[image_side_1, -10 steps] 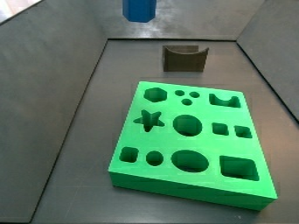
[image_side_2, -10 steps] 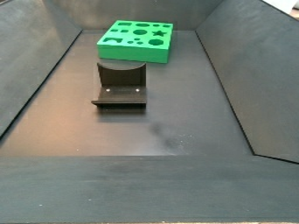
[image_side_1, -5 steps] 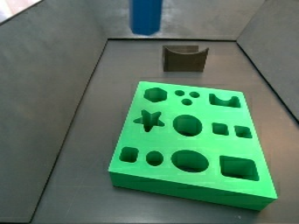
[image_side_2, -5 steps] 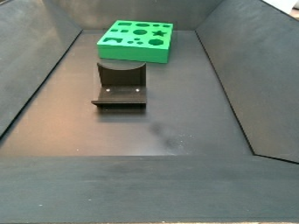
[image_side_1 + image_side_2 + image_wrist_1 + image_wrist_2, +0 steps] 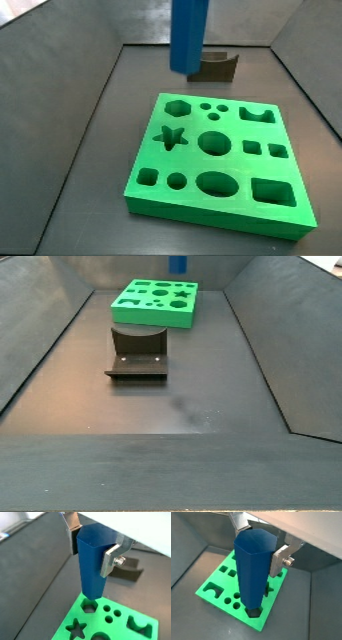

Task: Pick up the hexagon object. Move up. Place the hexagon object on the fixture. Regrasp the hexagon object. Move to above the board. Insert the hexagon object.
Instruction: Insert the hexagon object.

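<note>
Fingers (image 5: 278, 562) of the gripper (image 5: 90, 547) pinch the hexagon object (image 5: 254, 572) upright; we align facets over the board's (image 5: 227, 165) hexagon hole (image 5: 175, 104), upper left, then descend slowly.

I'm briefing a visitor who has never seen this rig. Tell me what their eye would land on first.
First the blue hexagon object, held upright between the tool's silver fingers, its lower end above the board's hexagon hole. Next the bright-green board on the dark floor, with the dark fixture beyond it.
</note>
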### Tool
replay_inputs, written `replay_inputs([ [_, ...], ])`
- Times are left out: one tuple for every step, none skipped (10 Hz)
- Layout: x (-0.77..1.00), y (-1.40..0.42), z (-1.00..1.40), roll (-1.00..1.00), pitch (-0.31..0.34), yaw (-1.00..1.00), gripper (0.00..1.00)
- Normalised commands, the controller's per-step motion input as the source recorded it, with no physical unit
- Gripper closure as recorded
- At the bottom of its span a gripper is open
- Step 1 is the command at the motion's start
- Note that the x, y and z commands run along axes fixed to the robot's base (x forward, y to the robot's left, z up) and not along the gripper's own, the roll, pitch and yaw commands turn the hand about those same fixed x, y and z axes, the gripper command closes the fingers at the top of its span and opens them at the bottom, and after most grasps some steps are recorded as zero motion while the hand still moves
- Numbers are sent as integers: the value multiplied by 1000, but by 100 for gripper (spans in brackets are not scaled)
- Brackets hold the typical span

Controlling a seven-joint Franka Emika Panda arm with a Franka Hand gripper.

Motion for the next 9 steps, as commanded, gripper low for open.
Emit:
replay_inputs([
  [0,0,-546,0,0,-951,100],
  [131,34,-14,-20,-31,-186,100],
  [0,0,-140,13,0,0,100],
  [-246,0,-363,0,0,-654,100],
  [-40,0,-514,0,0,-1000,100],
  [0,0,-477,-19,0,-991,100],
  [194,89,-17,-43,0,-189,100],
  [0,0,-31,0,0,0,100],
  [0,0,-263,13,0,-97,100],
])
